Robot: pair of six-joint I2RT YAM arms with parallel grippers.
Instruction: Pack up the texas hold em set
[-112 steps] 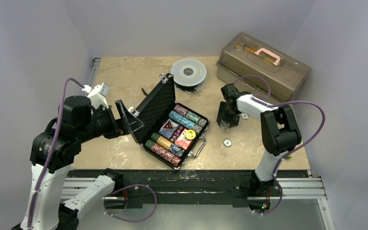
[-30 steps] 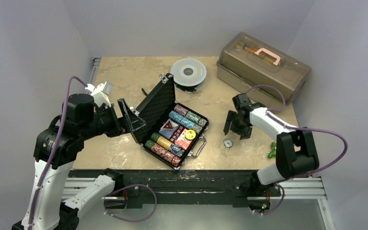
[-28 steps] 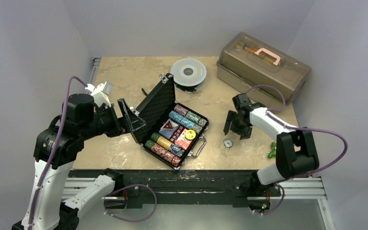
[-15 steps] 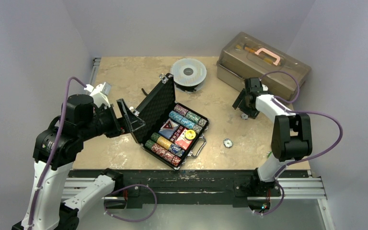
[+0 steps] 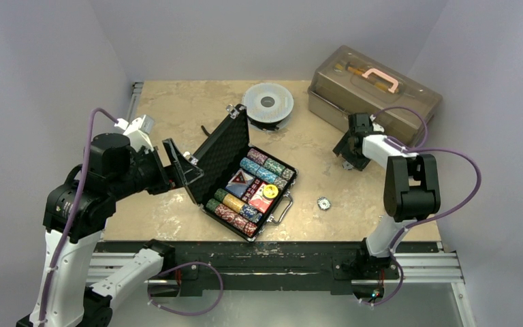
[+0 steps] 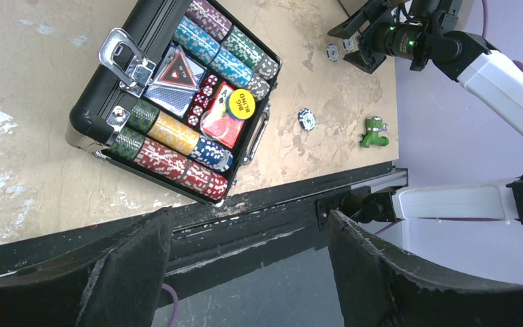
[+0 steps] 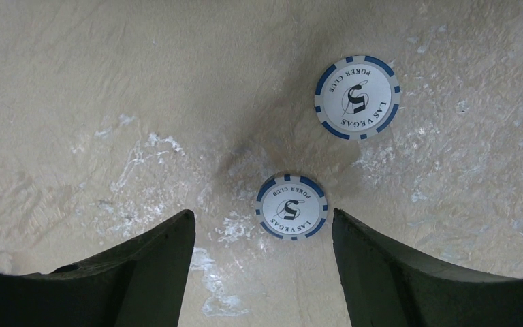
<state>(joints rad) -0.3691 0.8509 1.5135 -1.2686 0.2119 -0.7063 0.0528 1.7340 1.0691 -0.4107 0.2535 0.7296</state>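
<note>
The black ribbed case [image 5: 222,148] lies open mid-table, its foam tray full of multicoloured chip rows [image 5: 262,167], cards and a yellow disc [image 5: 270,191]; it also shows in the left wrist view [image 6: 95,112]. My left gripper [image 5: 180,162] is open and empty beside the raised lid's left edge. My right gripper [image 5: 346,153] is open, pointing down near the toolbox. In its wrist view a white-and-blue chip [image 7: 291,206] lies on the table just ahead of the open fingers, and a second chip [image 7: 357,97] lies farther off. Another loose chip [image 5: 323,203] lies right of the case.
A translucent brown toolbox [image 5: 374,92] with a pink handle stands at the back right. A round grey spool [image 5: 267,103] sits behind the case. A small green object [image 6: 374,131] lies near the table's front right edge. The black rail [image 5: 272,255] runs along the front.
My right arm swung from beside the front loose chip back toward the toolbox and now hovers over two chips. The left arm shifted only slightly.
</note>
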